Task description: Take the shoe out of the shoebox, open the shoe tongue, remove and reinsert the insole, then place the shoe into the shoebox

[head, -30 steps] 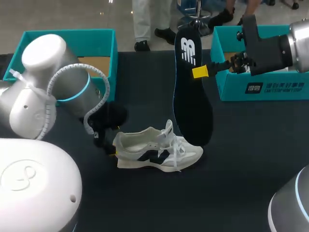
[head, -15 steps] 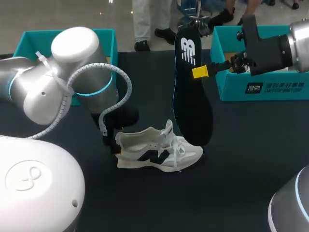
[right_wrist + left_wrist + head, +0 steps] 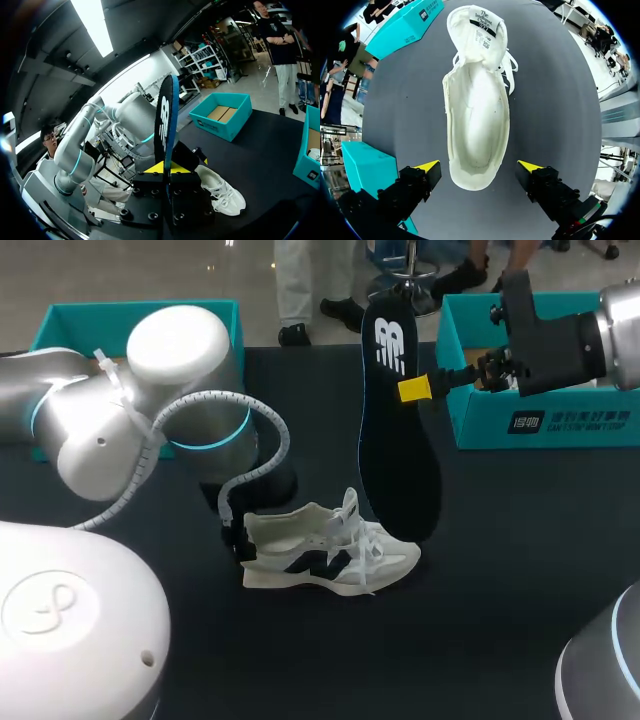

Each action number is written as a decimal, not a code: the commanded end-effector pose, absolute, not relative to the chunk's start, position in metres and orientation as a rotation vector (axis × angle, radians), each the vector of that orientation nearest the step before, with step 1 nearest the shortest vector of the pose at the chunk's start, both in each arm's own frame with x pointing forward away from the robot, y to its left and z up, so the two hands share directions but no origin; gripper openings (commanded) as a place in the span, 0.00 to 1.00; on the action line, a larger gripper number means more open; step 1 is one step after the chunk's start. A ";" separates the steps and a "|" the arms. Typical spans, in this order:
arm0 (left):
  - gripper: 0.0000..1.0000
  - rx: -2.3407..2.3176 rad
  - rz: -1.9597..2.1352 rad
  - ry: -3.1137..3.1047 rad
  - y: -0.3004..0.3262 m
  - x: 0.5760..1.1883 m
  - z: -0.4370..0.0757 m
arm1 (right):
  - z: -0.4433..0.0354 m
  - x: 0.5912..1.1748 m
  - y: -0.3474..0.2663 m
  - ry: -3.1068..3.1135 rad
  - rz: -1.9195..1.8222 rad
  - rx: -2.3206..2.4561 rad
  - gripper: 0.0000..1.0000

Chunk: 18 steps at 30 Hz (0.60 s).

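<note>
While the white shoe [image 3: 330, 558] stands on its sole on the dark desk [image 3: 520, 580], toe toward the right arm's side, the left jaws hang spread wide on either side of its heel, gripping nothing. From the left wrist its bare inside shows, tongue folded up toward the toe. The right jaws are clamped on the edge of the black insole [image 3: 398, 455], holding it upright above the desk, lower end well clear of the shoe. Teal boxes sit at the far edge: the left shoebox [image 3: 200, 325] and the right shoebox [image 3: 540, 420].
</note>
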<state>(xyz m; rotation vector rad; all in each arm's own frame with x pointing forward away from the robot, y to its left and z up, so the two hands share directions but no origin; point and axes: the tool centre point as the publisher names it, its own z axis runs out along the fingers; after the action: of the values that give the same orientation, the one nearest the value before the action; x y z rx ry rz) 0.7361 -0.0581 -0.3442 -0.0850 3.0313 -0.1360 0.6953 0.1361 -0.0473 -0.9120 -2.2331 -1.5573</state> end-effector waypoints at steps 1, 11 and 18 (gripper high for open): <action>1.00 -0.083 -0.137 3.030 -0.057 0.736 -0.344 | -0.047 0.698 0.139 -2.234 -1.552 -0.913 0.00; 1.00 -0.053 -0.200 3.043 -0.072 0.755 -0.331 | -0.047 0.698 0.139 -2.234 -1.552 -0.913 0.00; 1.00 -0.004 -0.217 3.033 -0.095 0.766 -0.332 | -0.047 0.698 0.139 -2.234 -1.552 -0.913 0.00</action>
<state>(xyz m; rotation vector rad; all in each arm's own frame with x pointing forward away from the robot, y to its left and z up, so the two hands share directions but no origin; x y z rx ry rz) 0.7602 -0.0820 -0.3261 -0.0134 3.0326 -0.2391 0.6953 0.1361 -0.0473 -0.9120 -2.2331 -1.5573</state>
